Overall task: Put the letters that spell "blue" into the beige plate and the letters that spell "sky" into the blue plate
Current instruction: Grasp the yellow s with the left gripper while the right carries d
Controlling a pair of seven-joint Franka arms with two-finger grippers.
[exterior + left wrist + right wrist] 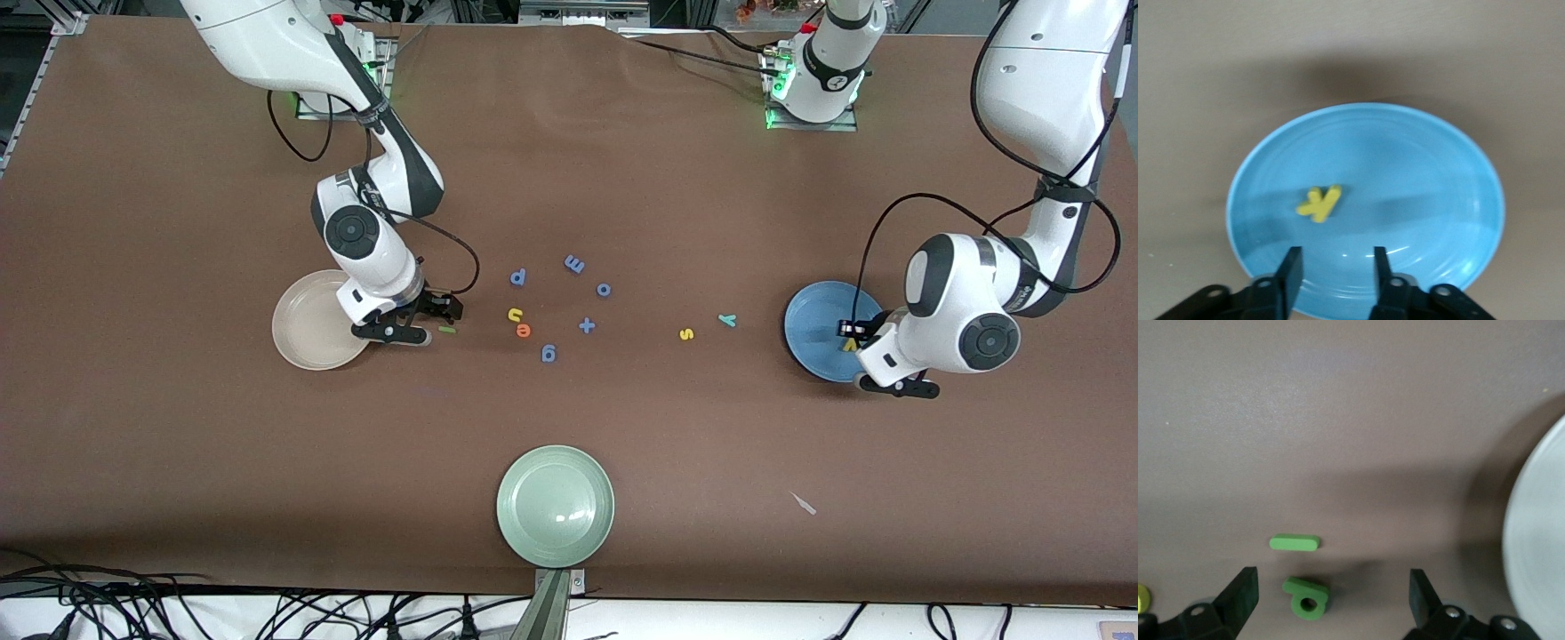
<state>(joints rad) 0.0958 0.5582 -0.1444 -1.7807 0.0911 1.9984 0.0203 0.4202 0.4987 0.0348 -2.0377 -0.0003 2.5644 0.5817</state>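
Partly, the right gripper [418,322] hides the dark-green b [1307,598].

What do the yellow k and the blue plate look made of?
Yellow k: probably foam, matte, with thick, soft-edged, blocky strokes. Blue plate: likely plastic or glazed ceramic, which one is unclear; smooth and glossy, with small highlights and faint concentric rings.

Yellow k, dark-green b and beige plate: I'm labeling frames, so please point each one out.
yellow k [1319,203]: left wrist view, its middle.
dark-green b [1307,598]: right wrist view, its ring.
beige plate [302,324]: front view, bare inner surface.
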